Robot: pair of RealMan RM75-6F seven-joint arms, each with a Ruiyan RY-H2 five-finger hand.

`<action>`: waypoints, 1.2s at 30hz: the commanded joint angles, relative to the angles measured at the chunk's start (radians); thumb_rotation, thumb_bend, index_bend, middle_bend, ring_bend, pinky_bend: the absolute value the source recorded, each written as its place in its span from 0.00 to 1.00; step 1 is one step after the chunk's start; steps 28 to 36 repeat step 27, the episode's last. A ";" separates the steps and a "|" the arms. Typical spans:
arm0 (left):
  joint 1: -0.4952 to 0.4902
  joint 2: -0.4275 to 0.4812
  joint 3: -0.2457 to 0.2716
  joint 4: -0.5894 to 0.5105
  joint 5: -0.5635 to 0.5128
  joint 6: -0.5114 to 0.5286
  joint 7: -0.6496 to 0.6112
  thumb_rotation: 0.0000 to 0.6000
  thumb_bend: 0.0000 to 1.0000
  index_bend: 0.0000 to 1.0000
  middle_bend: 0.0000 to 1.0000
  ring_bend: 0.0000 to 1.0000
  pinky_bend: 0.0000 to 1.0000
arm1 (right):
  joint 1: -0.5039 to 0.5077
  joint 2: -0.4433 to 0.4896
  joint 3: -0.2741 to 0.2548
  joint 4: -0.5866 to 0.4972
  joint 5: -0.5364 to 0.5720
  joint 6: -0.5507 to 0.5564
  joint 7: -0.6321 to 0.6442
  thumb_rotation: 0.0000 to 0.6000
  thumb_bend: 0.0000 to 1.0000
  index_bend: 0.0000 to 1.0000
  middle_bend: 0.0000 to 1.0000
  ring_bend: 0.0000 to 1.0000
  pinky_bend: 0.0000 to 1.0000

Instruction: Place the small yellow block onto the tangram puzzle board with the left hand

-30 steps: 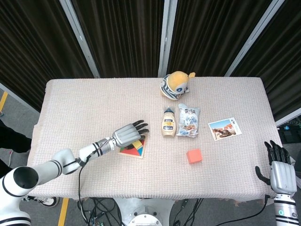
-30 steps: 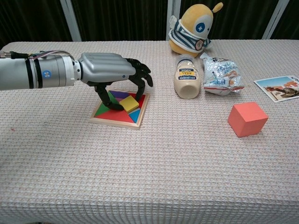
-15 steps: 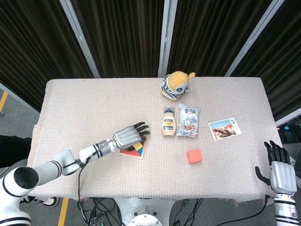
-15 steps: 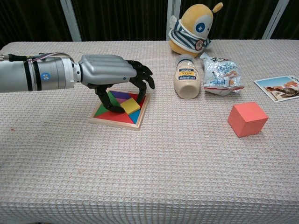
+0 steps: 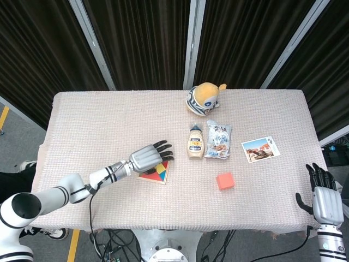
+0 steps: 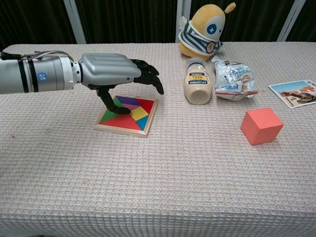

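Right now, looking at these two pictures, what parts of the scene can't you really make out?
- Tangram puzzle board: in the head view the left hand covers its upper left; the small yellow block mostly shows there.
- Postcard: cut off by the chest view's right edge.
- Right hand: absent from the chest view; its palm is hidden in the head view.
- Bottle label: too small to read.

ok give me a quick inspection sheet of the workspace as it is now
surface: beige woven tablecloth on the table
job's things: small yellow block lies flat in the wooden tangram puzzle board
clutter: orange cube, mayonnaise bottle lying down, foil snack bag, yellow plush toy, photo card
hands: left hand above the board, holding nothing; right hand open, off the table edge
cables: bundle under the table
surroundings: dark curtains
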 commanded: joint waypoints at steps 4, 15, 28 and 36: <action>0.120 0.113 -0.052 -0.100 -0.125 0.088 0.105 1.00 0.30 0.17 0.15 0.00 0.00 | -0.005 0.002 -0.002 0.003 -0.004 0.006 0.018 1.00 0.26 0.00 0.00 0.00 0.00; 0.575 0.324 -0.063 -0.340 -0.403 0.456 0.218 1.00 0.21 0.15 0.14 0.00 0.00 | -0.015 -0.009 -0.005 0.033 -0.010 0.020 0.046 1.00 0.26 0.00 0.00 0.00 0.00; 0.809 0.368 -0.035 -0.392 -0.415 0.616 0.244 1.00 0.21 0.15 0.13 0.00 0.00 | -0.013 -0.033 -0.018 0.032 -0.013 0.007 0.006 1.00 0.26 0.00 0.00 0.00 0.00; 0.809 0.368 -0.035 -0.392 -0.415 0.616 0.244 1.00 0.21 0.15 0.13 0.00 0.00 | -0.013 -0.033 -0.018 0.032 -0.013 0.007 0.006 1.00 0.26 0.00 0.00 0.00 0.00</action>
